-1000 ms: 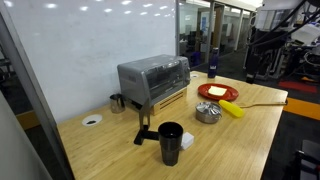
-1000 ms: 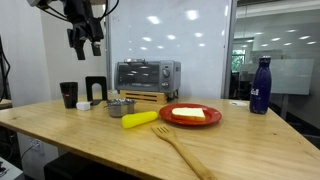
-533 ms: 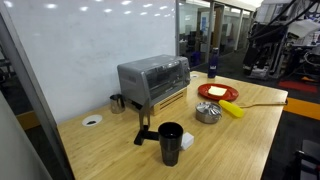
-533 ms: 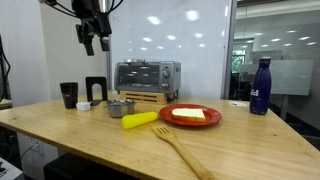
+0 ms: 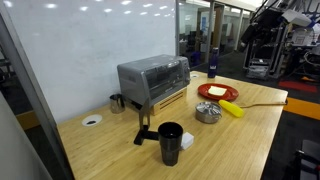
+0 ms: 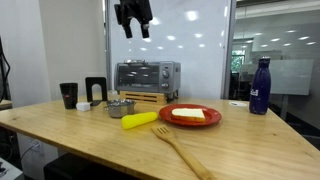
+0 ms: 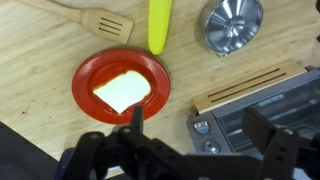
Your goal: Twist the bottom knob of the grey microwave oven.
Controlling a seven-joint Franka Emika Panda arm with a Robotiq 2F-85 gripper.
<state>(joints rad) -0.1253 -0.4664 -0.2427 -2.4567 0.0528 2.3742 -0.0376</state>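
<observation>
Nothing is done yet: the gripper (image 6: 134, 20) is held wide and empty high above the table in front of the oven (image 6: 147, 77), and its bottom knob (image 6: 172, 87) is not yet touched.

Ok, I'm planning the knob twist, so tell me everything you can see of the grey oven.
The grey microwave oven is a boxy silver-grey metal unit with a dark glass door, shut, and a knob panel at one end of its front. A pale yellow strip runs along its base. It stands upright on the wooden table, near the back wall.
</observation>
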